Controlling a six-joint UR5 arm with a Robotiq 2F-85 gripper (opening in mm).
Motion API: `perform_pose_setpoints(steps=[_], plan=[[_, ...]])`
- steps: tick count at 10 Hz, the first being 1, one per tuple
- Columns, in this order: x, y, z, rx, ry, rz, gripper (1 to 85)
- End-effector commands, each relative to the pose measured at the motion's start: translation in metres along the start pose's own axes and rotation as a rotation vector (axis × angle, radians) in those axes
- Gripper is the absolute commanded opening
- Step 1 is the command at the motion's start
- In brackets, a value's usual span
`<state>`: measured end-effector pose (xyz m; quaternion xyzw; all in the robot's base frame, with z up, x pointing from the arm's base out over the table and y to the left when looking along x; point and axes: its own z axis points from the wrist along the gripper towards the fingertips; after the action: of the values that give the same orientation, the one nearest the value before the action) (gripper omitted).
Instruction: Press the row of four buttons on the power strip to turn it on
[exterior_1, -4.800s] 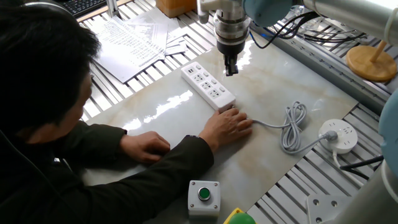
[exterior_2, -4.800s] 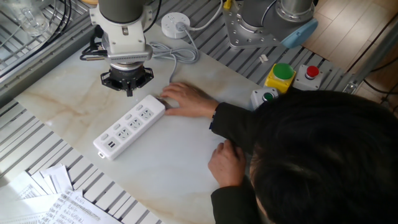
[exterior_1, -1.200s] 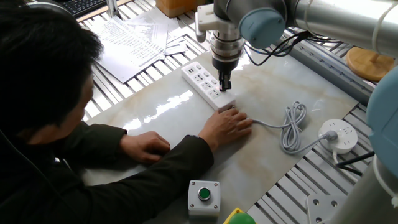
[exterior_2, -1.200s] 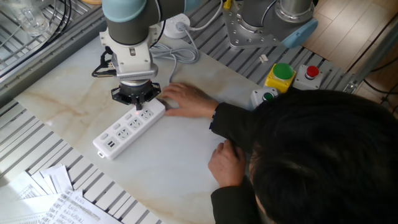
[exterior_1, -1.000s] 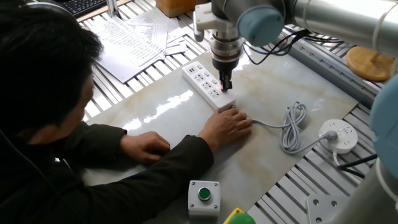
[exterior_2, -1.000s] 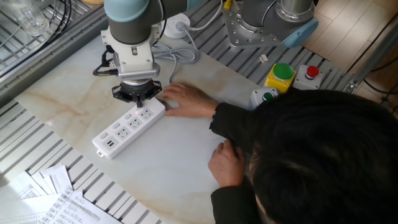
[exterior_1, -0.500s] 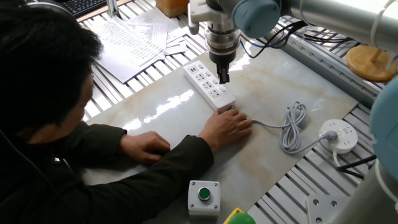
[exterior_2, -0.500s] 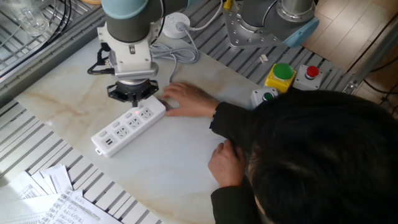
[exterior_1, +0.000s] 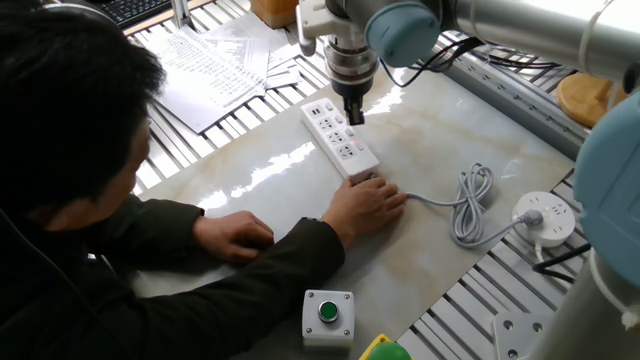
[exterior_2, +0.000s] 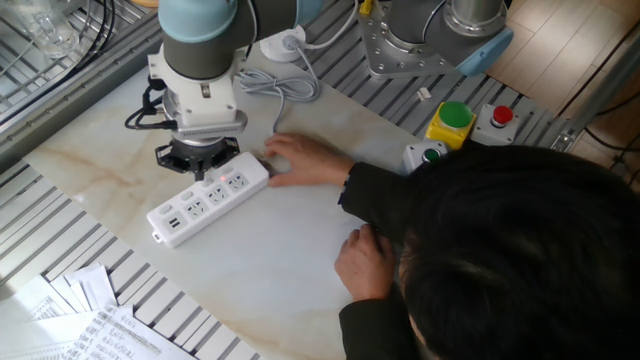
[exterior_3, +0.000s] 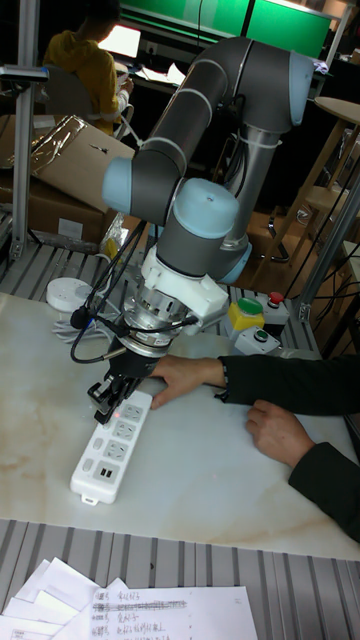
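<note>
one fixed view: the power strip (exterior_1: 338, 138) lies on the marble table (exterior_1: 480, 130), long axis running diagonally from the far end toward the person's hand (exterior_1: 368, 203), which steadies the cord end. the gripper (exterior_1: 354, 116) points straight down over the strip's middle, at the edge carrying the four buttons (exterior_1: 350, 132). finger gap not discernible.

the other fixed view: gripper (exterior_2: 197, 172) sits directly above the strip (exterior_2: 208, 201); one red light glows near the hand end, so the unlit buttons appear to lie toward the free end.

tall fixed view: gripper (exterior_3: 116, 396) holds nothing; tip meets the strip (exterior_3: 112, 446) at its hand-side half. whether the fingers are parted cannot be determined.
</note>
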<state>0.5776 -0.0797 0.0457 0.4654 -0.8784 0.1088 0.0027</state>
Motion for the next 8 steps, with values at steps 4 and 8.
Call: perform_pose_setpoints(steps=[4, 8], plan=[[-0.003, 0.011, 0.014, -0.014, -0.01, 0.014, 1.0], [-0.002, 0.019, 0.025, -0.015, -0.022, 0.014, 1.0]])
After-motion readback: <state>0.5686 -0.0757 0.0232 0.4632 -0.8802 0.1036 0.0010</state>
